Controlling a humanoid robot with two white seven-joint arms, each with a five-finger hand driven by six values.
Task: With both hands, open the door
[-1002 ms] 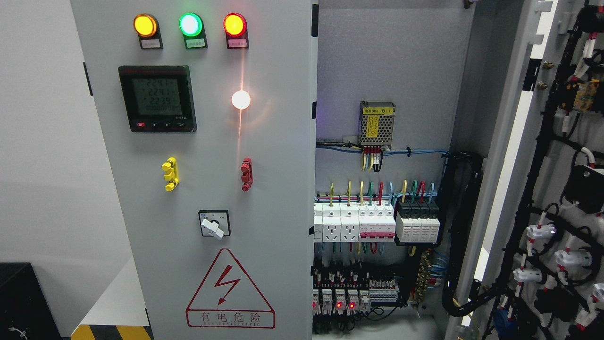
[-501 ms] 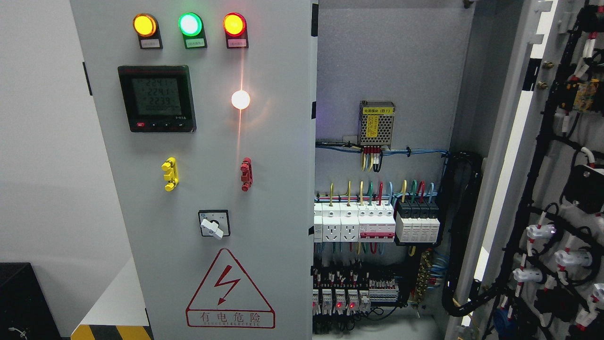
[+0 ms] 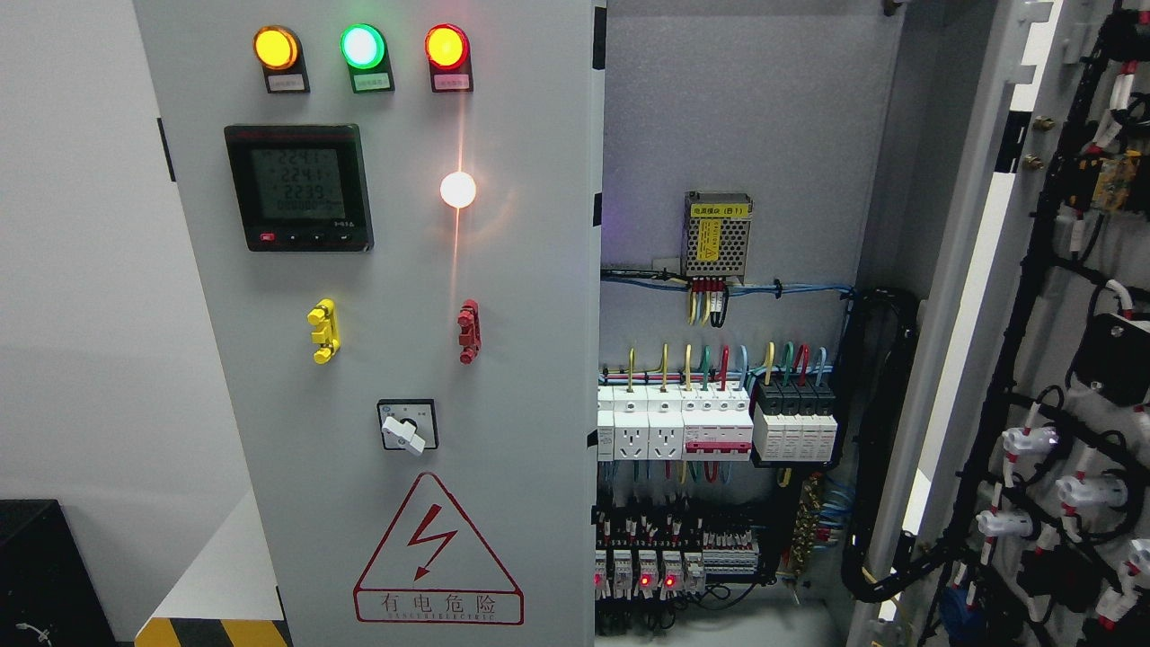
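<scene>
Fingers of ours do not show anywhere in the head view, neither hand nor arm reaching into the picture, so we cannot tell whether they are open, closed or gripping. We face a grey electrical cabinet. Its left door [image 3: 395,359] fills the middle left of the view and looks shut, its right edge meeting the exposed interior. Along the top of that door sit three lit lamps: yellow [image 3: 274,48], green [image 3: 362,46] and red [image 3: 446,46]. Below them is a black meter [image 3: 298,187] with a glowing display, and to its right a bright white lamp [image 3: 457,190]. Lower down we see a yellow handle [image 3: 323,331] and a red handle [image 3: 469,331], then a rotary switch [image 3: 408,426], and at the bottom a red triangular warning sign [image 3: 437,555]. The right door [image 3: 1015,296] stands swung wide open at the picture's right, its inner face showing black cable bundles [image 3: 1015,377] and white connectors. Inside the cabinet we see a perforated power supply [image 3: 716,235] on the back panel, a row of white breakers [image 3: 674,422] with coloured wires above them, and small red lights near the bottom.
</scene>
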